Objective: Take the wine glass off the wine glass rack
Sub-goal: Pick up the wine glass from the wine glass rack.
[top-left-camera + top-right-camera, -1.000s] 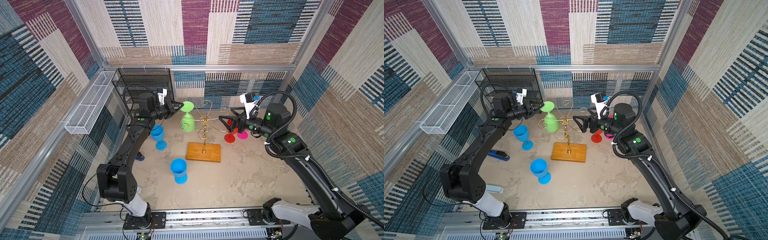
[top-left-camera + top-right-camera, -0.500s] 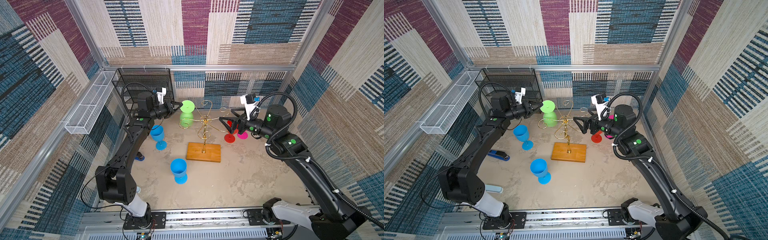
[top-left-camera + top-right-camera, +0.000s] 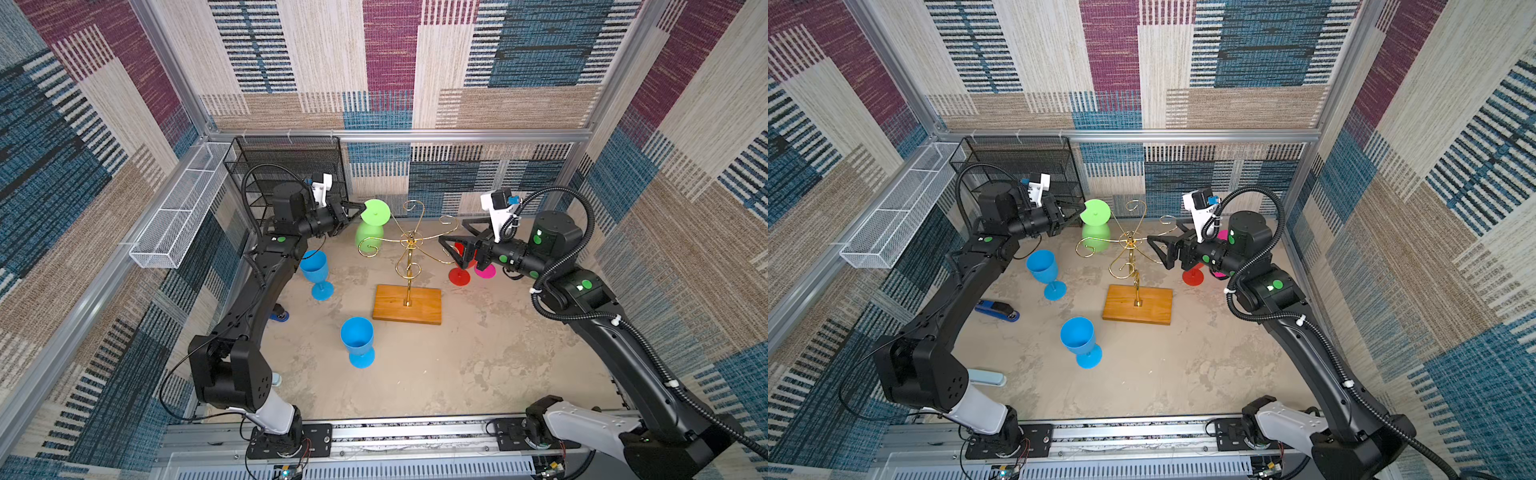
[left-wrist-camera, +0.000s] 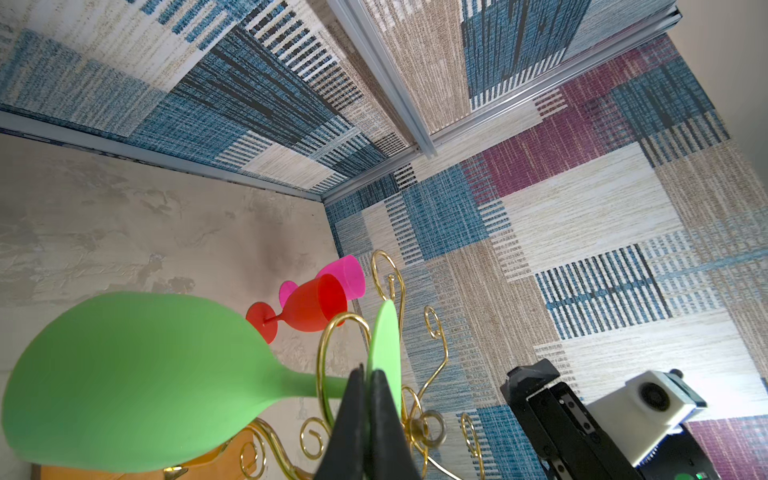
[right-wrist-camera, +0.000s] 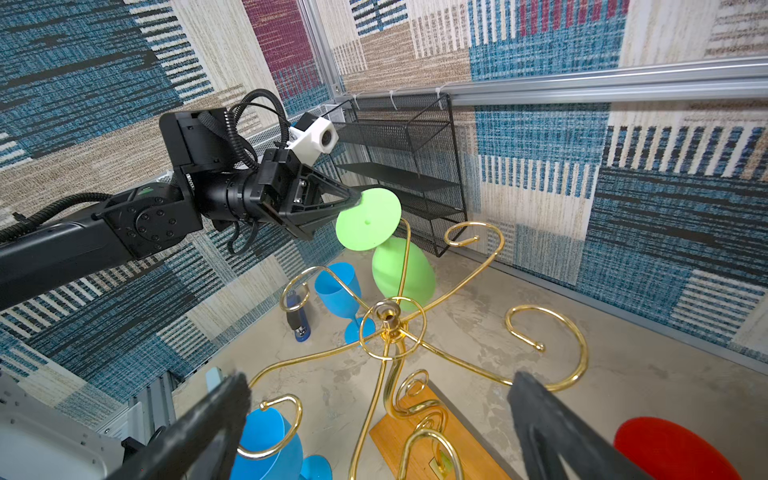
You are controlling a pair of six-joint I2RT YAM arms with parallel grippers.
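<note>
The green wine glass (image 3: 368,240) (image 3: 1096,241) hangs upside down from an arm of the gold wire wine glass rack (image 3: 409,249) (image 3: 1130,253), which stands on a wooden base. My left gripper (image 3: 359,210) (image 3: 1077,215) is shut on the rim of the glass's round foot (image 4: 384,349), seen edge-on in the left wrist view. The stem runs through a gold loop there. In the right wrist view the wine glass (image 5: 368,220) is held by the left gripper (image 5: 353,200). My right gripper (image 3: 455,230) (image 5: 380,390) stands wide open beside the rack (image 5: 388,318), holding nothing.
Two blue glasses (image 3: 316,266) (image 3: 357,338) stand on the table left of the rack. A red glass (image 3: 459,276) and a pink one (image 3: 485,271) stand behind the right gripper. A black mesh shelf (image 3: 286,166), a white wire tray (image 3: 178,224) and a blue stapler (image 3: 996,309) are at the left.
My left gripper has closed onto the edge of the green glass's foot. The glass's bowl has swung slightly. The right arm has hardly moved.
</note>
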